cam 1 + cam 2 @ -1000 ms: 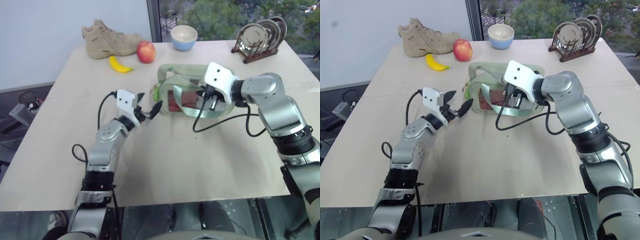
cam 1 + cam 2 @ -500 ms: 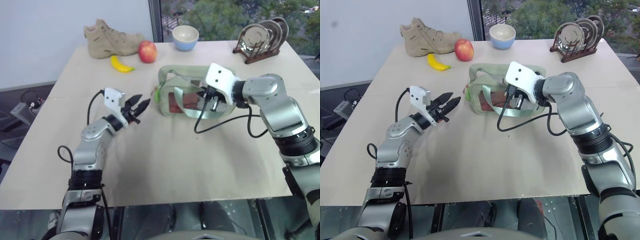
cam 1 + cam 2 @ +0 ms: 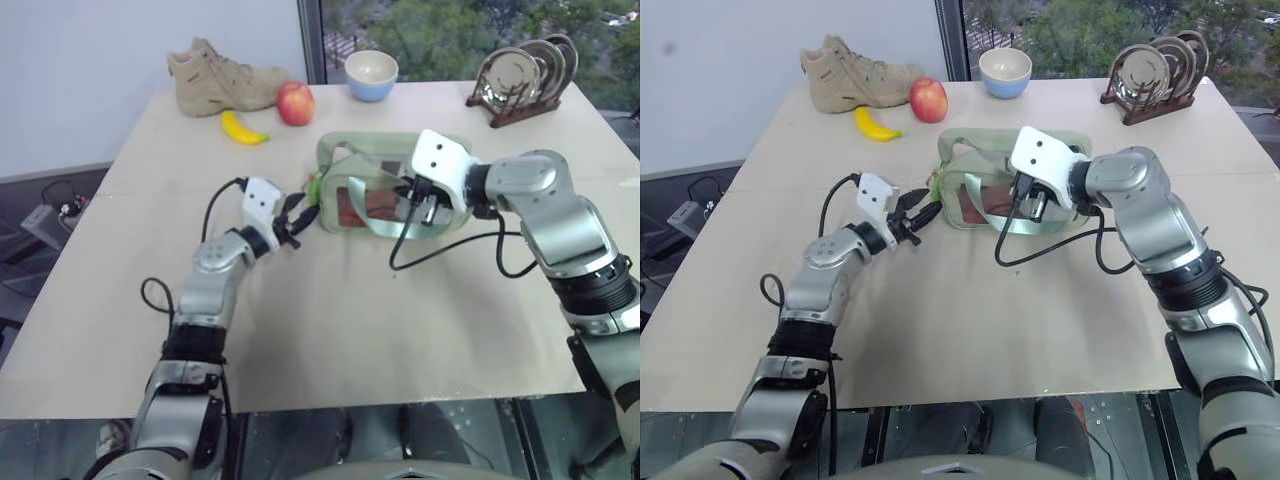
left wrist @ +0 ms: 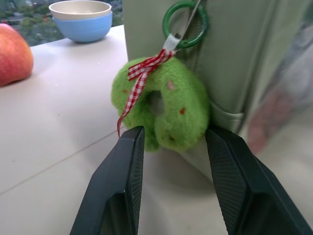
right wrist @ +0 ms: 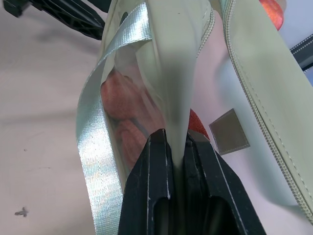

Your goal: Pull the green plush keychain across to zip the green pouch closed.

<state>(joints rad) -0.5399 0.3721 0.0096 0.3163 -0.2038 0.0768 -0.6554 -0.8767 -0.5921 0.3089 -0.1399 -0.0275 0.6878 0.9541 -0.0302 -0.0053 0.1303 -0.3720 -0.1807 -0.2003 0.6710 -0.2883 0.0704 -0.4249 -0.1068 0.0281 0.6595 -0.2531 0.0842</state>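
Note:
The green pouch stands mid-table, with red contents behind its clear side. The green plush keychain hangs by a green ring and a red-checked ribbon at the pouch's left end. My left gripper points level at it from the left. It is open, and its two black fingers flank the plush's lower part, close against both sides. My right gripper is shut on a fold of the pouch's pale green fabric, at the pouch's right side.
At the back of the table are a tan boot, a banana, a red apple, a blue and white bowl and a plate rack. A black cable loops on the table by the right arm.
The left gripper narrowed its jaws and drew back to the left, then came right again, so its fingers now flank the plush. The right gripper has kept its hold and place.

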